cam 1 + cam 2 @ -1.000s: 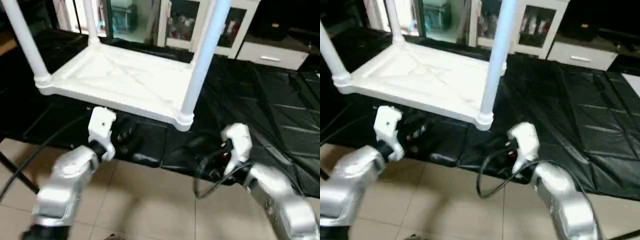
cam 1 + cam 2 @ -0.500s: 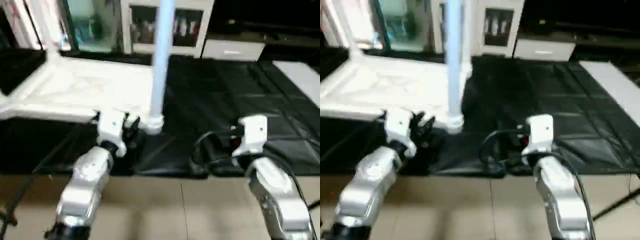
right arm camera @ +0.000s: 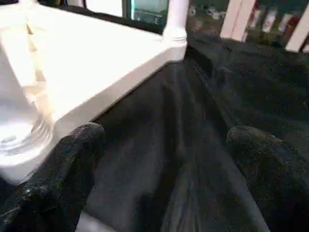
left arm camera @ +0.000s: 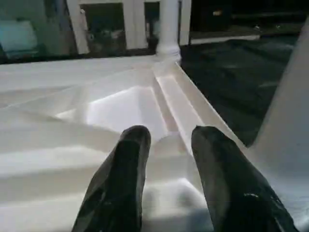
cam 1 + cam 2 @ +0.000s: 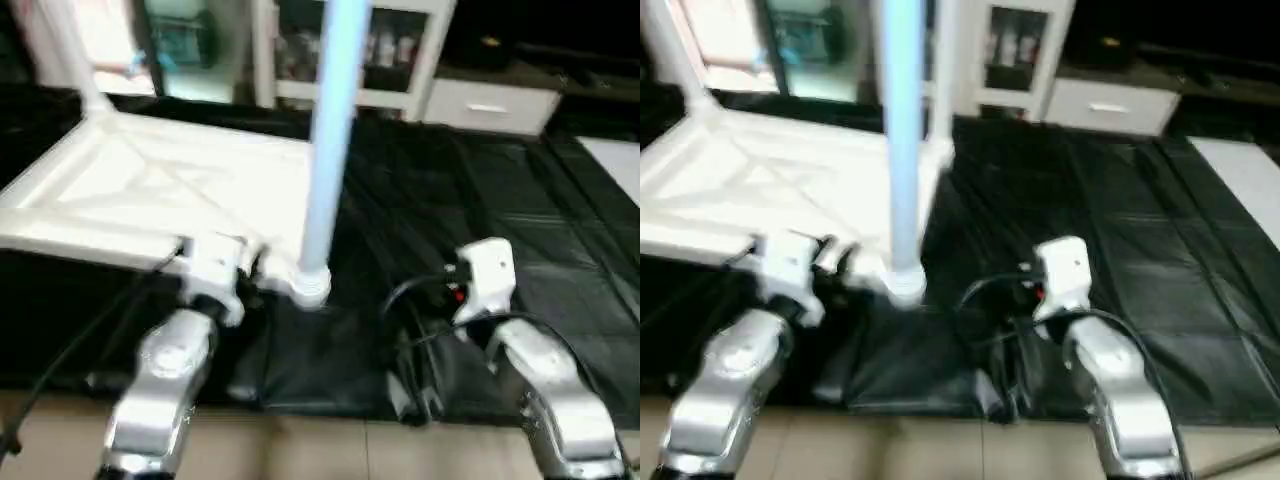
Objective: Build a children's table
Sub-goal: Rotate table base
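Note:
The children's table lies upside down on the black-sheeted work table, its white ribbed top [image 5: 150,190] facing up and its tube legs standing upright. One leg [image 5: 330,130] rises from the near right corner socket [image 5: 310,285]. Another leg [image 5: 65,50] stands at the far left. My left gripper [image 4: 169,137] is at the top's near rim, just left of that socket. Its black fingers [image 4: 130,159] are part open over the white rim, clamping nothing. My right gripper [image 3: 164,140] is wide open above the black sheet [image 3: 193,96], right of the corner socket [image 3: 19,130] and holding nothing.
White cabinets with glass doors [image 5: 400,50] and a white drawer unit [image 5: 490,100] stand behind the work table. The black sheet [image 5: 500,190] stretches to the right of the children's table. Black cables [image 5: 410,340] loop beside my right forearm. Tiled floor [image 5: 330,450] lies below the near edge.
The camera has swung, shifting the whole picture. My left gripper has moved about level to the children's table's near rim. The right gripper stays open.

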